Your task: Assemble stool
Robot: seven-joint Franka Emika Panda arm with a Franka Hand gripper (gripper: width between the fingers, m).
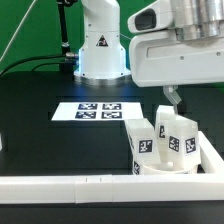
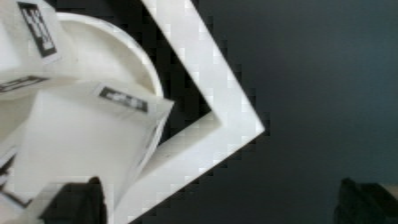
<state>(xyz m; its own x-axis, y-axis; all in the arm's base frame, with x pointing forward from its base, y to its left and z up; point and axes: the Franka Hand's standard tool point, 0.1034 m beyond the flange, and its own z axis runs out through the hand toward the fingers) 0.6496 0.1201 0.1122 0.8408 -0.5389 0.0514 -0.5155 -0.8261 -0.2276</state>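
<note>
The white round seat (image 1: 163, 168) lies in the corner at the exterior view's lower right, and three tagged block legs stand upright on it: one (image 1: 140, 141), one (image 1: 164, 127) and one (image 1: 182, 141). My gripper (image 1: 173, 98) hangs just above and behind the legs, touching nothing. In the wrist view the seat (image 2: 71, 120) and a tagged leg (image 2: 128, 98) show, with another leg (image 2: 36, 35) at the edge. My gripper (image 2: 222, 205) is open and empty, with the dark fingertips (image 2: 75, 202) far apart over the wall corner and black table.
The long white border wall (image 1: 60, 185) runs along the front and up the right side (image 1: 212, 150); its corner shows in the wrist view (image 2: 217, 95). The marker board (image 1: 100, 110) lies mid-table. The robot base (image 1: 100, 50) stands behind.
</note>
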